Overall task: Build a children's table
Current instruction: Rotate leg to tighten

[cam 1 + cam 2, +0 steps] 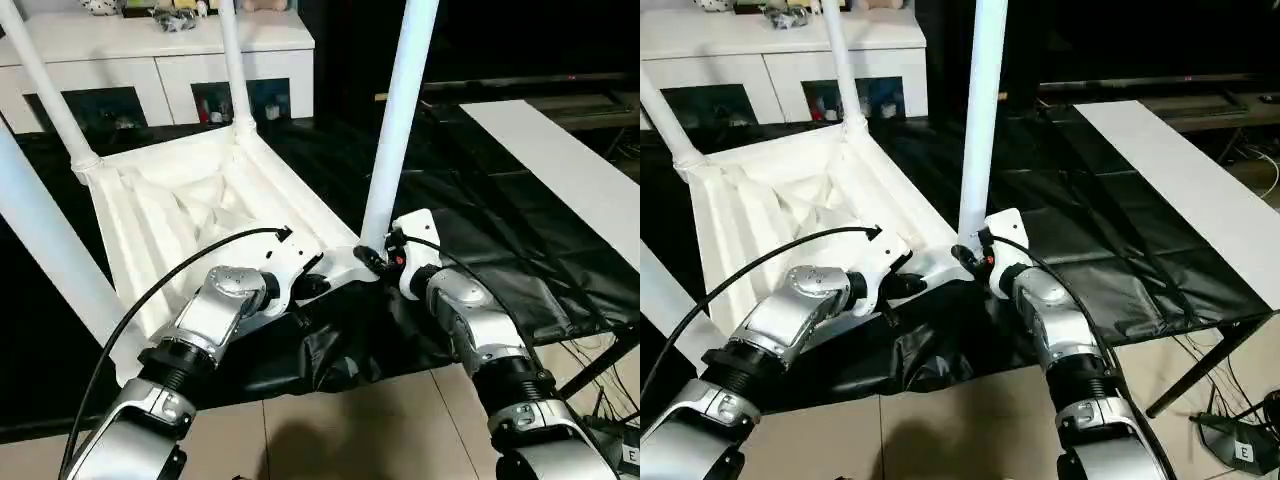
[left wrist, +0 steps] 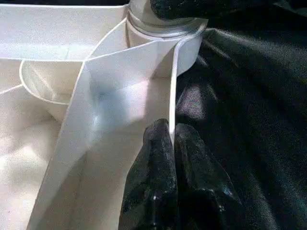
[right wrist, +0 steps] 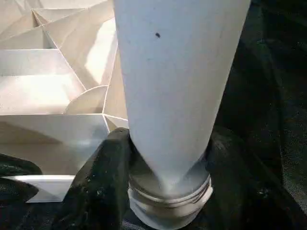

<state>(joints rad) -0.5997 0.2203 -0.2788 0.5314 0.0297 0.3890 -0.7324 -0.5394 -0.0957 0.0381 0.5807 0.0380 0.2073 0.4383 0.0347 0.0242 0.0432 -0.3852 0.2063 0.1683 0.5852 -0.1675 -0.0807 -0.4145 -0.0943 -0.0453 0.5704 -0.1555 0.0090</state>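
The children's table lies upside down on a black sheet (image 1: 500, 250), its white ribbed top (image 1: 200, 200) facing up. Several white legs stand in the corner sockets. My left gripper (image 2: 171, 127) is shut on the top's thin rim wall (image 2: 173, 86), just beside the near right corner socket (image 2: 163, 26). My right gripper (image 3: 168, 143) is at the base of the near right leg (image 1: 395, 130). One black finger (image 3: 103, 163) presses on each side of the leg, just above the socket collar (image 3: 168, 201). From the head, both grippers (image 1: 315, 285) (image 1: 375, 258) meet at that corner.
A white cabinet (image 1: 150, 50) with glass doors stands behind the table. A long white board (image 1: 570, 170) runs along the right. Cables and a black stand (image 1: 1230, 440) lie on the tiled floor at the lower right.
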